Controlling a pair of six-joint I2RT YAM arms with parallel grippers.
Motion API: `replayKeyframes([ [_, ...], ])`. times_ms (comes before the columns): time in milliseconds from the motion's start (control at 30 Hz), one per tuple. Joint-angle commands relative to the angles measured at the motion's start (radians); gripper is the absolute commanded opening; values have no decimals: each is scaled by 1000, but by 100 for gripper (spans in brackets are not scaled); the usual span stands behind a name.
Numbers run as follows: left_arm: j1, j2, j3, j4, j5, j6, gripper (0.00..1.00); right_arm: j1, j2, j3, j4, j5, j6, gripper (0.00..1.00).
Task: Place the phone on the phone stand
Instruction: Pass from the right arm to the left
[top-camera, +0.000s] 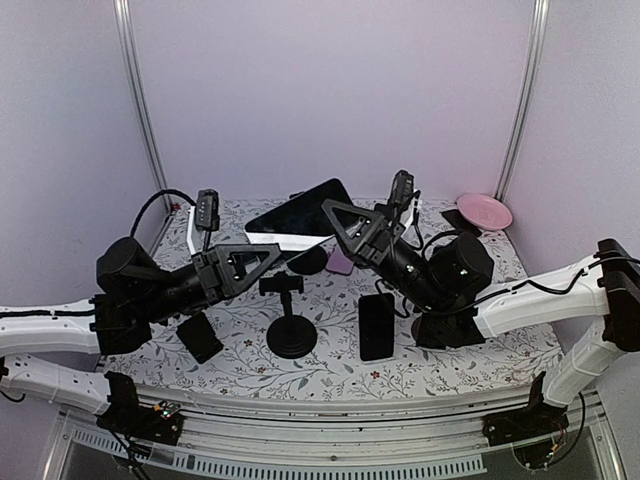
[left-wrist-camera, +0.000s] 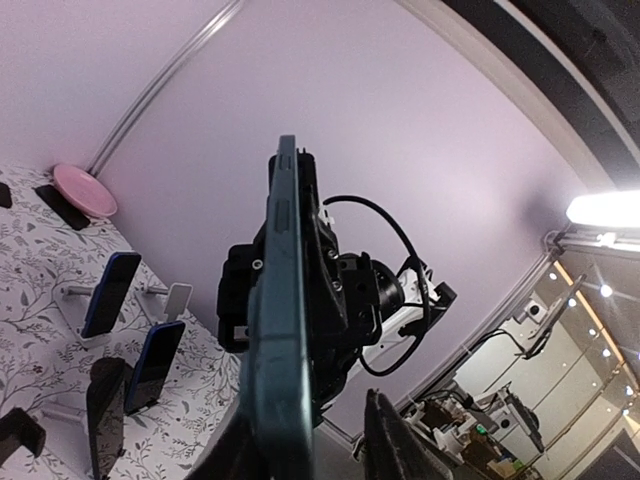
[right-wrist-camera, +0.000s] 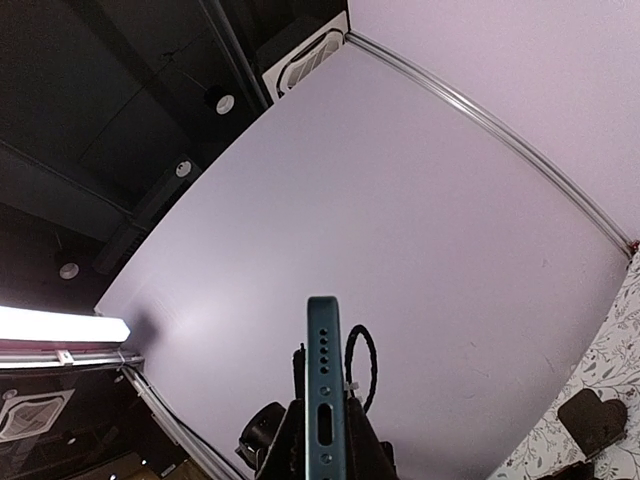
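Table cover (top-camera: 330, 375): white, printed with grey-black leafy vines and small reddish blossoms.
Phone (top-camera: 300, 213): black face, dark teal edge.
Phone stand (top-camera: 291, 335): black throughout.
Plate (top-camera: 484, 210), far right corner of the table: pink.
Flat handset (top-camera: 376, 326), near the front edge: black.
Lilac handset (top-camera: 341, 262), mid-table.
Propped handset (left-wrist-camera: 110, 292) and its neighbour (left-wrist-camera: 155, 365): black faces, blue edges.
Walls (top-camera: 330, 90): pale lilac.
Left arm (top-camera: 50, 340), right arm (top-camera: 540, 295): white links, black joints.
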Motion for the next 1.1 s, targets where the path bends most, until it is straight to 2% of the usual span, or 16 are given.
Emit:
replayKeyframes([
  [0, -26, -17, -9, 103, -42, 8, 23, 17, -37, -17, 145, 85, -41, 2],
  [133, -32, -4, -9, 113, -52, 9, 13, 28, -48, -16, 131, 91, -73, 2],
  [200, -32, 5, 2, 100, -51, 17, 3, 37, -54, -17, 120, 90, -91, 2],
  [267, -32, 8, 18, 73, -51, 30, 0, 40, -61, -12, 99, 81, -108, 4],
  [300, -32, 5, 26, 55, -54, 39, 0, 41, -66, -13, 85, 78, -112, 7],
  [367, -32, -12, 43, 7, -57, 68, 0, 41, -87, -12, 41, 64, -122, 28],
  [467, -29, -59, 70, -84, -65, 125, 0, 41, -128, -25, -63, 59, -147, 52],
  [600, -9, -119, 113, -215, -57, 177, 0, 41, -192, -49, -187, 69, -191, 72],
  [800, 34, -150, 204, -396, 13, 237, 0, 38, -285, -61, -387, 71, -259, 86],
  [1067, 104, -162, 356, -703, 121, 360, 0, -17, -528, -72, -800, 47, -389, 93],
])
